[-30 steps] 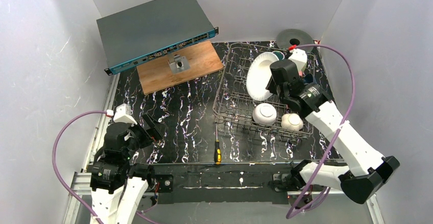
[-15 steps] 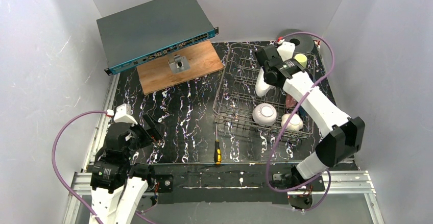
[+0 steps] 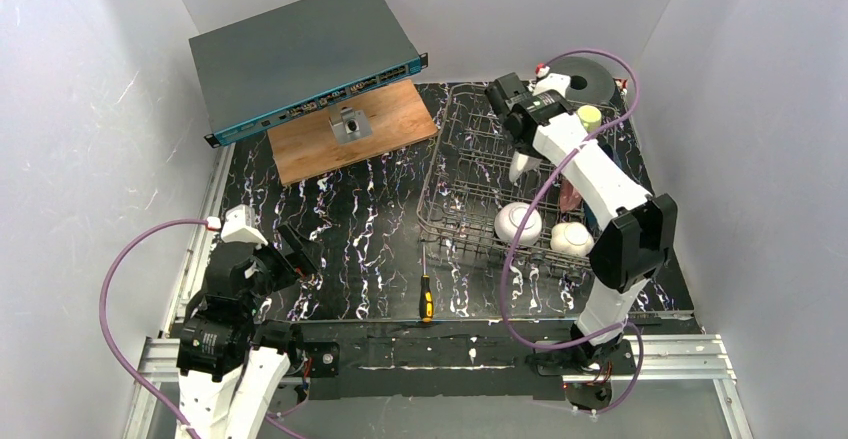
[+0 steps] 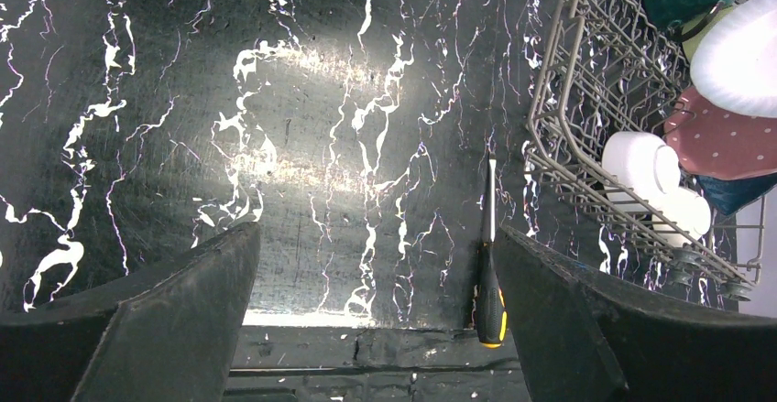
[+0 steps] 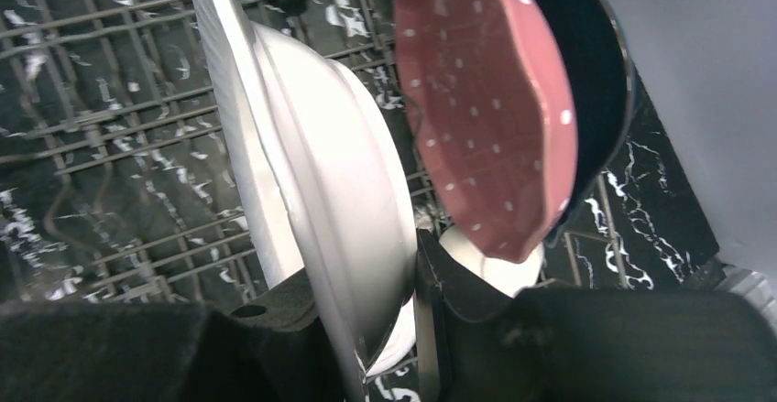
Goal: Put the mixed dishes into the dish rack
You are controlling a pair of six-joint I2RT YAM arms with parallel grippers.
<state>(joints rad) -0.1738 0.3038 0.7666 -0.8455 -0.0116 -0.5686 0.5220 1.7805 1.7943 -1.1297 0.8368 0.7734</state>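
As dish rack (image 3: 440, 174) tines need upright plates, right claw (image 5: 412, 320) is pinching white plate (image 5: 339, 201) edgewise at 2 o'clock; left claw (image 4: 376, 283) is waiting spread.

We're in a robot lab cell here, not a kitchen. Plain white walls (image 3: 90, 109) box in a black marbled table (image 3: 370, 219). The left arm (image 3: 225, 329) and right arm (image 3: 600, 179) are bolted to an aluminium rail (image 3: 430, 354) at its near edge, and purple cable (image 3: 115, 299) loops off each. Far ahead of the left gripper (image 3: 303, 251), a rack-mount network switch (image 3: 300, 54) sits tilted at the back wall over a wooden board (image 3: 310, 144). Off to that gripper's right lies a screwdriver (image 3: 426, 294), with a wire dish rack (image 3: 470, 159) beyond it.
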